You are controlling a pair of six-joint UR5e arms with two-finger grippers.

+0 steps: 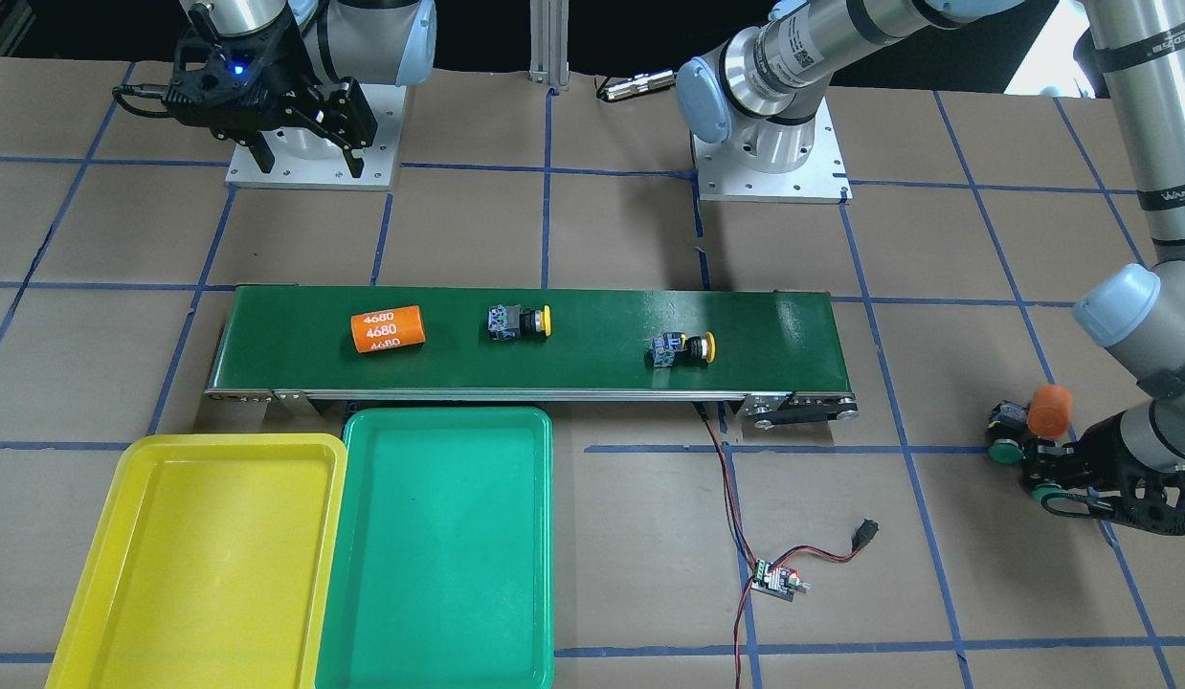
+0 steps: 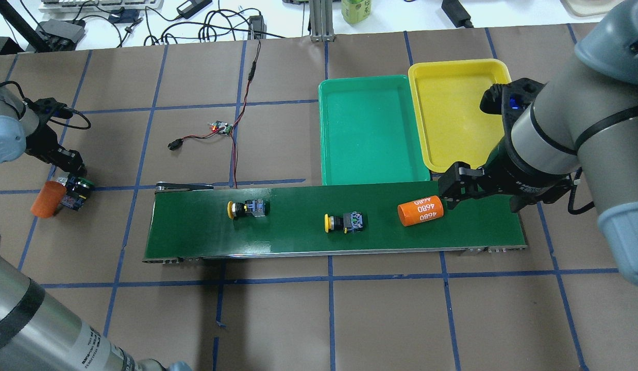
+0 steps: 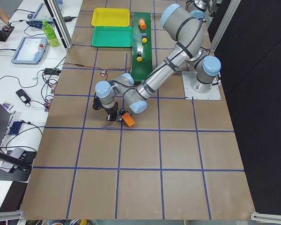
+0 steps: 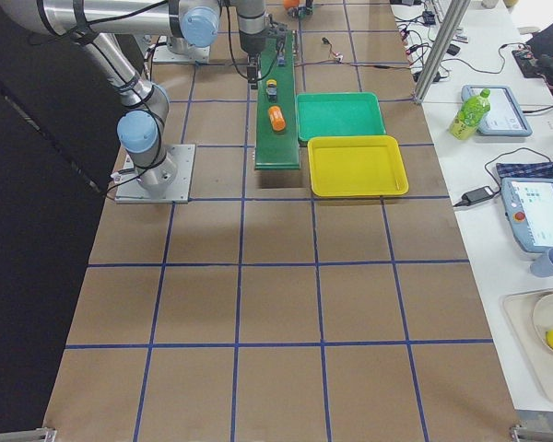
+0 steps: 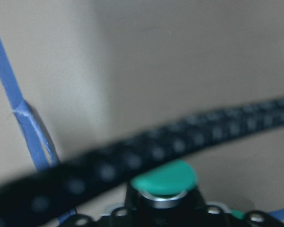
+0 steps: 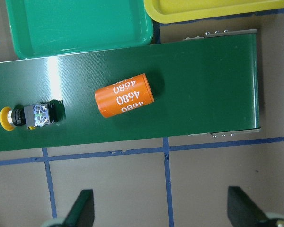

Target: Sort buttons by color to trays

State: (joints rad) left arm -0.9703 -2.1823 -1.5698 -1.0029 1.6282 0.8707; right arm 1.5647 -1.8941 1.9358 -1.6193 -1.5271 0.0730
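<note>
Hovering above the counter (image 1: pixel 631 574) just off the belt's edge, the right tool (image 6: pixel 162 205) is spreading its dark fingers (image 6: pixel 83 210) wide, with nothing between them and nothing touched. In its wrist view the glossy dark-green conveyor belt (image 6: pixel 203 85) is lying across the middle. It is carrying a smooth orange cylinder (image 6: pixel 124 96) printed "4680". At 9 o'clock of that cylinder the first yellow button (image 6: pixel 31 116) is lying on its side, a round cap on a blocky black-and-grey body. In the front-facing view the second yellow button (image 1: pixel 683 349) is resting farther along the belt, toward 3 o'clock.

The left tool (image 1: pixel 1050 483) is sitting low on the counter at 3 o'clock of that view, well apart from the belt. Its wrist view is blurred, showing only a domed green cap (image 5: pixel 165 178) on a silver ring, so I cannot tell how wide its jaws are standing or whether they are gripping. A green button (image 1: pixel 1006 445) and a second orange cylinder (image 1: pixel 1049 410) are lying just beside it, at about 11 o'clock.

Two shallow plastic trays with rounded corners — the yellow tray (image 1: pixel 229 440) and the green tray (image 1: pixel 449 414) — are lying side by side at 7 o'clock of the belt.
</note>
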